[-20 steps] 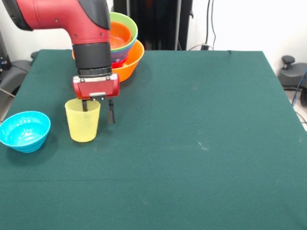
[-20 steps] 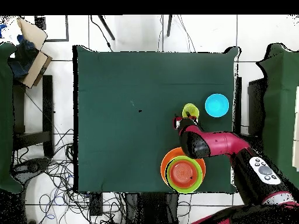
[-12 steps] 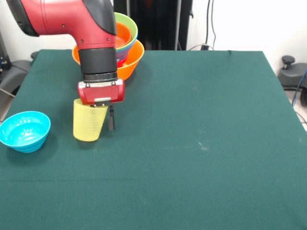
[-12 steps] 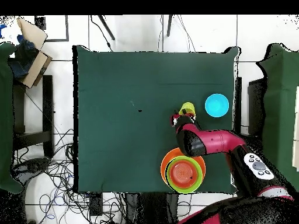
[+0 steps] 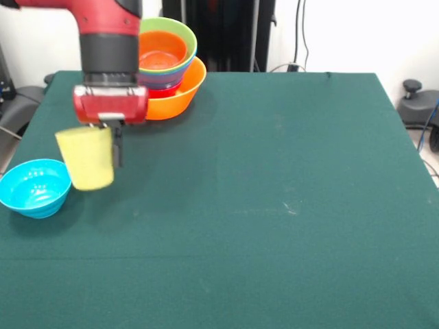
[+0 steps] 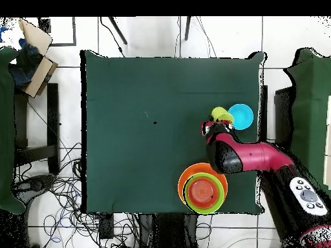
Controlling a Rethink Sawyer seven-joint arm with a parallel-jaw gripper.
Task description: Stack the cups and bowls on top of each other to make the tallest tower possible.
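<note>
- My arm [image 5: 103, 27] comes down from the top left of the front view, wrist tilted, red wrist block pointing down at a slant; from overhead it reaches across from the lower right toward the blue bowl.
- The pincer [image 5: 108, 140] is clamped on the rim of the yellow cup [image 5: 86, 157]; one dark finger [image 5: 117, 147] shows on the cup's outer wall, the other is hidden.
- The cup hangs clear of the green tabletop [image 5: 274, 192], mouth up and tilted a little; its shadow lies on the cloth below it.
- The cup is just beside the blue bowl [image 5: 34, 187], which sits alone near the tabletop edge; overhead I see the cup [image 6: 220, 115] close against the bowl's rim [image 6: 240, 116].
- The tower [image 5: 164, 68] stands at the far corner: a large orange bowl [image 5: 175, 96] at the bottom, smaller bowls nested in it, a lime green bowl [image 5: 184, 38] and an orange one on top.
</note>
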